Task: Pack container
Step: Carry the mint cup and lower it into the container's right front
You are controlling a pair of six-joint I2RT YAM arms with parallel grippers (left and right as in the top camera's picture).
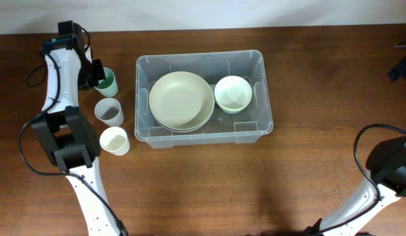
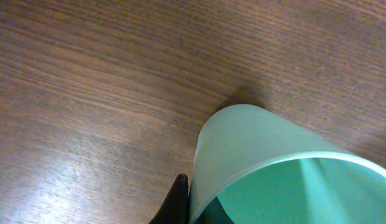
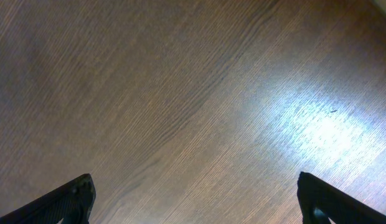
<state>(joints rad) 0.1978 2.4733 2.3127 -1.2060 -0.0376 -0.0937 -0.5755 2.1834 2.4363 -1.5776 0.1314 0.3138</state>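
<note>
Left gripper pinches the green cup by its rim, just left of the container; right gripper, jaws spread, sits well right of it.

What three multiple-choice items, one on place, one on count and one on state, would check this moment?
1. Where is the small bowl?
A. In the container, right of the large pale dish
B. On the table left of the container
C. Upside down on a cup

2. How many cups stand on the table outside the container?
A. Two
B. Three
C. Five

3. What is the left gripper doing?
A. It is open above the container
B. It is shut on the green cup
C. It is out of view

Key:
1 A: the overhead view shows the bowl inside, beside the dish.
2 B: the green cup, a grey cup and a white cup stand left of the container.
3 B: the left wrist view shows a finger against the cup's rim.
</note>
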